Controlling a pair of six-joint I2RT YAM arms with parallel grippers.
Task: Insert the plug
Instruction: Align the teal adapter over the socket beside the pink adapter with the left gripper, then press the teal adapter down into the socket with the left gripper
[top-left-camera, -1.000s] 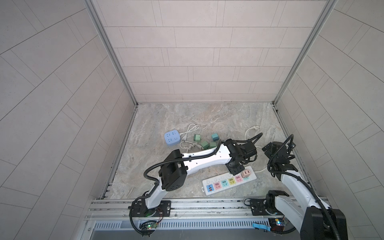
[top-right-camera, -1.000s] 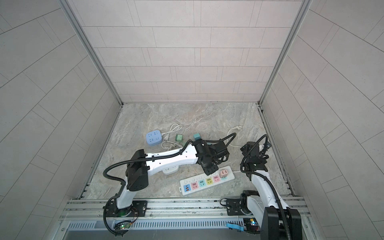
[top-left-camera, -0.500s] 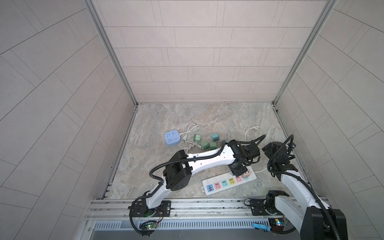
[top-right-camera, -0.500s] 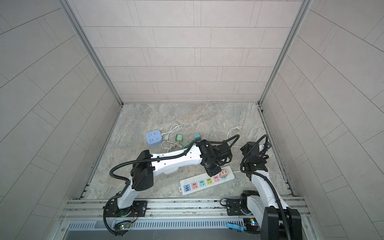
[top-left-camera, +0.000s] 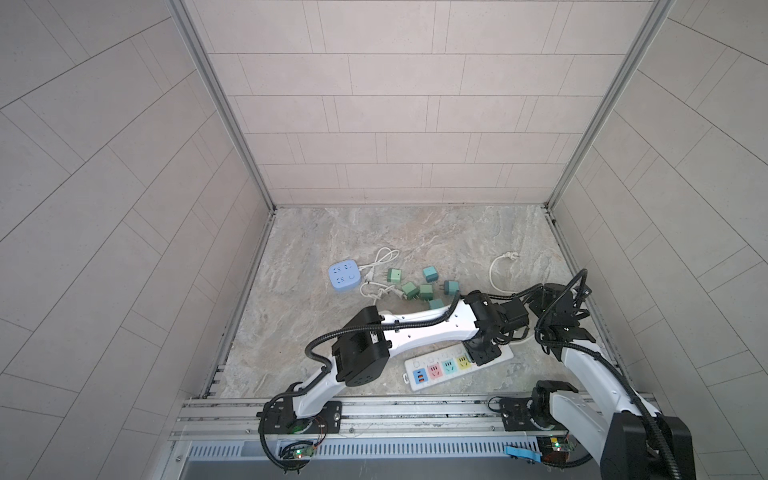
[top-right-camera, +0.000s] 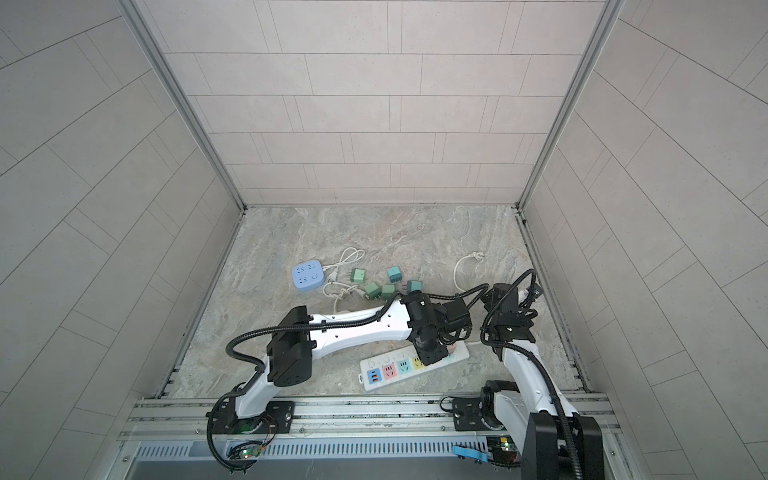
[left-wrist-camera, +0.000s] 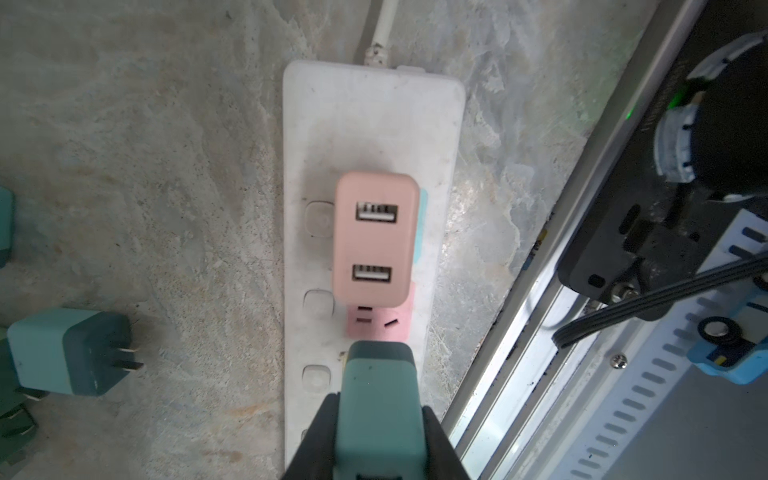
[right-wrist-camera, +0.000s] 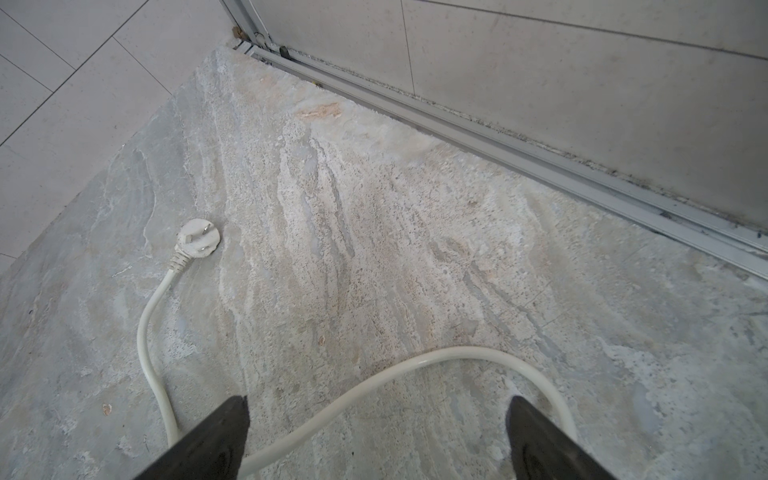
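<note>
A white plastic power strip (top-left-camera: 451, 365) lies front-right on the stone surface (top-left-camera: 374, 232), carrying a pink two-port charger (left-wrist-camera: 375, 239), a teal cube plug (left-wrist-camera: 380, 399) just beside it. Behind lie green cube plugs (top-left-camera: 424, 291), a blue square socket block (top-left-camera: 343, 276) to their left.

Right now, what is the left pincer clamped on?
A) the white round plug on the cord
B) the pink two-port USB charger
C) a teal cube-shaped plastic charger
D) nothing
C: the left pincer is shut around the teal cube-shaped plastic charger, held over the white plastic power strip.
</note>
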